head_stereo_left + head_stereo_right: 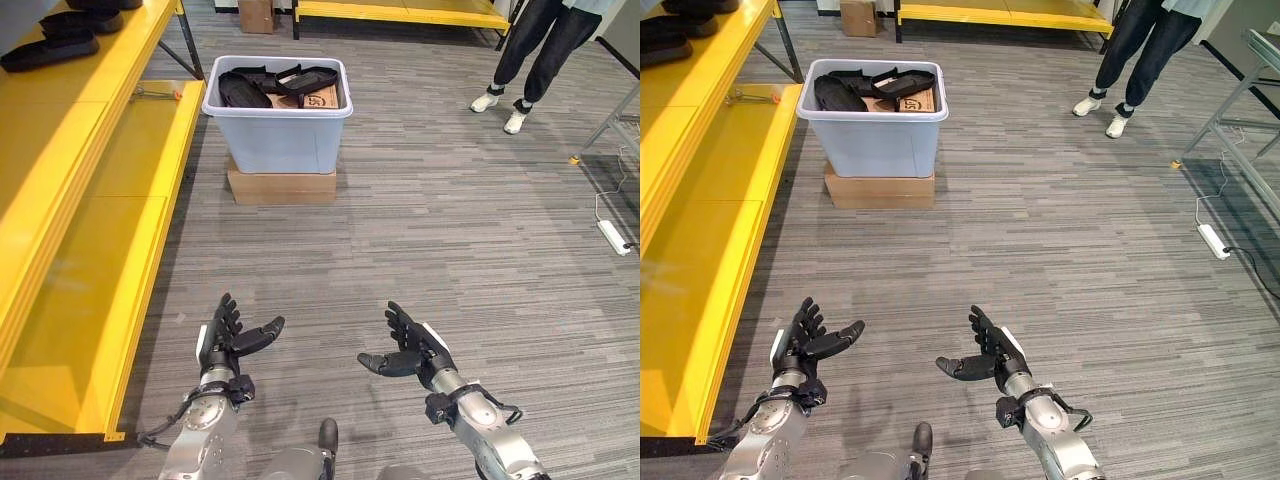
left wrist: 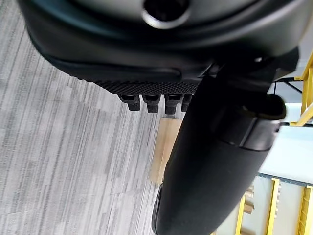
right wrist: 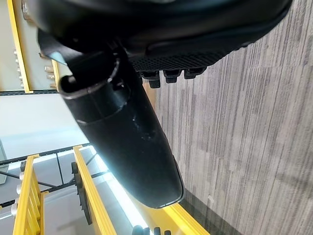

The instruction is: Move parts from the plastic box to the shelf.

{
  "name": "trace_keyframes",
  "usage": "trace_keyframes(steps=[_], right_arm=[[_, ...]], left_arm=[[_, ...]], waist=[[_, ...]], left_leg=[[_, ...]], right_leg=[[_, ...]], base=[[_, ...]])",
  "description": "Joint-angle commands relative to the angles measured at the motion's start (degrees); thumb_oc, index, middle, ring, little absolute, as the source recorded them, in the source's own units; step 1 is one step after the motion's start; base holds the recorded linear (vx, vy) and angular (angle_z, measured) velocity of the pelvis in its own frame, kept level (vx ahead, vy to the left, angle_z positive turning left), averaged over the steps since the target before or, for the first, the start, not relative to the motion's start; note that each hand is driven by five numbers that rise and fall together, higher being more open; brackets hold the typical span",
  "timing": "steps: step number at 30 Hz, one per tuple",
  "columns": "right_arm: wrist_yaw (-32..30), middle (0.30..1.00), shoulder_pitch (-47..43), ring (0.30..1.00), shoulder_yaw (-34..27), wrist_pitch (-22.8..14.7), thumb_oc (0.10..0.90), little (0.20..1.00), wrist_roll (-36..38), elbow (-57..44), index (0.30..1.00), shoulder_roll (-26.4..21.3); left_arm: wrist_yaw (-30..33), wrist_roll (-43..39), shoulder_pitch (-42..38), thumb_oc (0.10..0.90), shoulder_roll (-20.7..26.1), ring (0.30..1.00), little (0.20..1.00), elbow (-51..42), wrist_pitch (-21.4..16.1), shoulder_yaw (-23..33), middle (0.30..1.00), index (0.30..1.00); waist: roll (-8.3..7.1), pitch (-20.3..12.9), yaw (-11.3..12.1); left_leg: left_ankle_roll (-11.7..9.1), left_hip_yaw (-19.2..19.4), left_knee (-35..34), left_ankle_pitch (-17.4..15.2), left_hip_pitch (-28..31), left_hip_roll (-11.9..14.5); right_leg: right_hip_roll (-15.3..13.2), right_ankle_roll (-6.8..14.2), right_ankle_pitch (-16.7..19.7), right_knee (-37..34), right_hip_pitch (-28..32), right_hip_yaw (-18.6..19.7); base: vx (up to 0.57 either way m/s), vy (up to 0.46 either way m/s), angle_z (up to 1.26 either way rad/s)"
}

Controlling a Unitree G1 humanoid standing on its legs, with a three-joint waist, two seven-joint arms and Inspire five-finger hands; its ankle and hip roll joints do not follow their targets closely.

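While the parts (image 1: 278,86) lie heaped in the box (image 1: 280,135), well ahead of both sets of fingers, nothing is in hand. That box sits on a flat carton (image 1: 281,186), which lifts its rim, probably so the reach down is shorter. Left hand (image 1: 222,343) and right hand (image 1: 412,352) hover high above the floor, palms turned toward each other, fingers straight and released, thumbs out; this looks like a ready pose for a two-handed pickup. Beyond the left fingers runs the yellow shelf (image 1: 130,150), with dark parts already on its upper level (image 1: 50,48). A person (image 1: 530,50) stands far past the right fingers.
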Motion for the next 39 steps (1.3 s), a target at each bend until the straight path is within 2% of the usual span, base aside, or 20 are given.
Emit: trace_keyframes(steps=[1, 3, 4, 5, 6, 7, 8, 9, 10, 12, 13, 14, 18, 23, 26, 30, 32, 35, 39], right_arm=[[1.24, 1.0, -1.99, 1.0, 0.53, -4.86, 0.9, 1.0, -0.37, -1.82, 1.0, 0.31], [2.06, 1.0, -2.42, 1.0, 0.59, -5.75, 0.9, 1.0, -0.38, -1.07, 1.0, 0.08], [2.64, 1.0, -2.61, 1.0, 0.51, -6.34, 0.9, 1.0, -0.13, -0.88, 1.0, -0.2], [3.14, 1.0, -2.55, 1.0, 0.15, -6.76, 0.9, 1.0, 0.2, -1.02, 1.0, -0.53], [3.14, 1.0, -2.54, 1.0, 0.15, -6.76, 0.9, 1.0, 0.2, -1.03, 1.0, -0.54], [4.55, 1.0, -2.15, 1.0, -0.7, -7.05, 0.9, 1.0, 0.76, -1.52, 1.0, -1.11], [6.74, 1.0, -1.76, 1.0, -1.39, -6.63, 0.9, 1.0, 0.57, -1.84, 1.0, -1.6], [8.53, 1.0, -1.39, 1.0, -1.66, -6.75, 0.9, 1.0, 0.26, -2.21, 1.0, -2.32], [9.29, 1.0, -1.14, 1.0, -1.62, -6.72, 0.9, 1.0, 0.29, -2.43, 1.0, -2.55], [9.05, 1.0, -0.82, 1.0, -0.69, -6.74, 0.9, 1.0, -0.6, -2.47, 1.0, -2.21], [8.56, 1.0, -0.64, 1.0, -0.21, -6.89, 0.9, 1.0, 0.04, -2.62, 1.0, -2.54], [8.55, 1.0, -0.63, 1.0, -0.2, -6.89, 0.9, 1.0, 0.04, -2.62, 1.0, -2.55], [6.43, 1.0, -1.39, 1.0, 1.51, -6.62, 0.9, 1.0, -0.14, -2.56, 1.0, -1.78], [4.47, 1.0, -1.63, 1.0, 1.89, -5.5, 0.9, 1.0, 0.47, -3.46, 1.0, -2.05], [2.54, 1.0, -2.23, 1.0, 2.18, -4.72, 0.9, 1.0, 0.89, -3.9, 1.0, -1.94], [2.33, 1.0, -2.11, 1.0, 1.74, -5.35, 0.9, 1.0, 1.28, -2.87, 1.0, -1.99], [1.43, 1.0, -1.28, 1.0, 1.08, -6.36, 0.9, 1.0, 1.21, -3.02, 1.0, -2.27], [-0.58, 1.0, -0.05, 1.0, -0.41, -8.31, 0.9, 1.0, 2.96, -4.0, 1.0, -2.17], [-0.38, 1.0, 1.2, 1.0, -2.17, -10.46, 0.9, 1.0, 3.6, -5.79, 1.0, -2.22]], left_arm=[[-0.47, 2.57, -0.61, 0.9, 1.3, 1.0, 1.0, -5.21, -4.64, -0.1, 1.0, 1.0], [0.1, 2.12, -0.3, 0.9, 1.37, 1.0, 1.0, -5.2, -4.95, 0.02, 1.0, 1.0], [0.31, 1.8, -0.16, 0.9, 1.55, 1.0, 1.0, -5.1, -5.26, 0.06, 1.0, 1.0], [0.22, 1.59, -0.17, 0.9, 1.81, 1.0, 1.0, -5.02, -5.45, 0.06, 1.0, 1.0], [0.21, 1.59, -0.16, 0.9, 1.81, 1.0, 1.0, -5.01, -5.45, 0.06, 1.0, 1.0], [0.07, 2.25, -0.14, 0.9, 2.13, 1.0, 1.0, -5.3, -5.09, 0.14, 1.0, 1.0], [0.64, 2.07, -0.11, 0.9, 1.95, 1.0, 1.0, -5.45, -4.37, 0.12, 1.0, 1.0], [1.31, 1.41, -0.25, 0.9, 1.6, 1.0, 1.0, -4.67, -4.85, -0.17, 1.0, 1.0], [1.53, 1.57, -0.39, 0.9, 1.5, 1.0, 1.0, -4.26, -5.69, -0.56, 1.0, 1.0], [0.95, 2.3, 0.73, 0.9, 1.42, 1.0, 1.0, -4.31, -8.06, -1.47, 1.0, 1.0], [1.14, 2.6, 0.69, 0.9, 1.32, 1.0, 1.0, -4.32, -8.14, -1.97, 1.0, 1.0], [1.14, 2.6, 0.69, 0.9, 1.31, 1.0, 1.0, -4.32, -8.14, -1.98, 1.0, 1.0], [1.82, 2.32, -0.46, 0.9, 1.03, 1.0, 1.0, -3.96, -7.36, -3.57, 1.0, 1.0], [1.24, 2.17, -0.37, 0.9, 1.11, 1.0, 1.0, -4.58, -6.42, -4.67, 1.0, 1.0], [1.16, 1.77, -1.42, 0.9, 1.96, 1.0, 1.0, -5.84, -4.75, -5.12, 1.0, 1.0], [0.75, 1.91, -1.27, 0.9, 1.95, 1.0, 1.0, -6.3, -4.42, -5.34, 1.0, 1.0], [0.37, 1.81, -1.28, 0.9, 1.75, 1.0, 1.0, -6.66, -4.59, -5.24, 1.0, 1.0], [0.87, 1.79, -0.9, 0.9, 1.71, 1.0, 1.0, -7.3, -4.45, -5.13, 1.0, 1.0], [0.69, 2.0, -0.06, 0.9, 1.74, 1.0, 1.0, -8.11, -4.16, -4.57, 1.0, 1.0]], waist=[[2.58, -5.38, 0.78], [2.89, -4.81, 0.31], [2.92, -4.28, -0.25], [2.6, -3.88, -0.9], [2.67, -3.83, -0.95], [1.6, -3.7, -1.85], [1.66, -3.06, -2.95], [2.1, -2.78, -3.94], [2.67, -2.42, -4.54], [3.33, -1.73, -4.55], [2.99, -2.2, -4.79], [3.0, -2.19, -4.81], [2.15, -2.55, -5.47], [1.57, -2.2, -5.87], [1.55, -1.14, -5.75], [1.96, -0.16, -5.93], [2.39, 0.21, -6.58], [2.6, 0.38, -7.05], [2.63, 0.45, -7.42]], left_leg=[[-3.7, 1.23, -6.33, -2.82, 2.42, 6.32], [-3.99, 0.8, -7.29, -2.82, 4.19, 6.35], [-4.29, -0.14, -8.25, -2.85, 5.68, 6.27], [-4.66, -1.37, -9.01, -3.29, 7.16, 5.94], [-4.68, -1.43, -9.05, -3.3, 7.25, 6.02], [-5.19, -2.86, -9.61, -4.52, 9.21, 4.99], [-5.68, -4.41, -10.43, -5.3, 11.79, 4.97], [-6.15, -5.61, -10.76, -5.71, 13.48, 5.06], [-6.31, -6.45, -10.8, -6.05, 14.61, 5.33], [-6.38, -7.17, -10.5, -7.38, 16.24, 5.48], [-6.11, -8.65, -10.31, -7.39, 15.96, 4.63], [-6.11, -8.66, -10.29, -7.4, 15.98, 4.64], [-5.16, -10.03, -8.06, -9.29, 15.69, 3.49], [-4.77, -10.29, -7.38, -10.02, 15.95, 3.26], [-4.81, -9.34, -6.85, -9.7, 14.72, 4.17], [-4.32, -9.17, -5.78, -9.7, 13.38, 4.25], [-3.95, -8.14, -4.98, -9.84, 12.9, 4.28], [-3.7, -7.28, -4.59, -9.97, 12.77, 4.39], [-3.37, -6.93, -4.4, -10.18, 12.95, 4.29]], right_leg=[[0.53, -0.58, 13.22, 0.28, -4.74, -3.75], [1.13, -1.08, 12.49, -2.84, -7.68, -4.46], [1.9, -1.36, 11.68, -7.07, -9.2, -4.79], [2.56, -1.81, 11.2, -14.83, -9.78, -4.94], [2.64, -1.83, 11.26, -15.02, -9.61, -5.02], [2.36, -1.83, 12.79, -28.14, -11.58, -4.85], [2.48, -1.37, 15.13, -37.44, -11.79, -4.2], [2.18, -0.34, 17.53, -44.0, -13.21, -2.94], [1.89, 0.4, 18.75, -47.72, -14.89, -1.93], [1.81, 1.22, 20.03, -47.6, -16.8, -1.85], [2.56, 0.95, 20.32, -48.61, -15.37, 0.12], [2.56, 0.95, 20.34, -48.66, -15.32, 0.1], [2.34, 1.04, 21.55, -45.24, -14.32, 3.95], [3.3, -0.23, 20.93, -41.79, -11.99, 6.35], [3.91, -1.03, 19.49, -38.92, -12.54, 5.45], [5.14, -2.2, 17.75, -35.67, -14.35, 4.44], [5.86, -2.91, 16.87, -33.86, -15.24, 4.01], [6.17, -3.15, 16.22, -32.26, -15.67, 3.71], [6.35, -3.14, 16.21, -31.32, -15.83, 3.63]], base=[[0.1, 0.122, -0.44], [0.08, -0.005, -0.24], [0.13, -0.085, -0.04], [0.1, -0.081, -0.12], [0.18, -0.145, -0.06], [0.24, -0.152, 0.15], [0.35, -0.191, 0.34], [0.31, -0.119, 0.77], [0.26, -0.077, 0.56], [0.33, -0.146, 0.49], [0.28, -0.148, 0.41], [0.21, -0.125, 0.31], [0.24, -0.133, 0.52], [0.26, -0.154, 0.12], [0.21, -0.182, 0.16], [0.16, -0.102, 0.02], [0.16, -0.026, 0.02], [0.1, -0.012, -0.07], [0.09, -0.025, -0.04]])
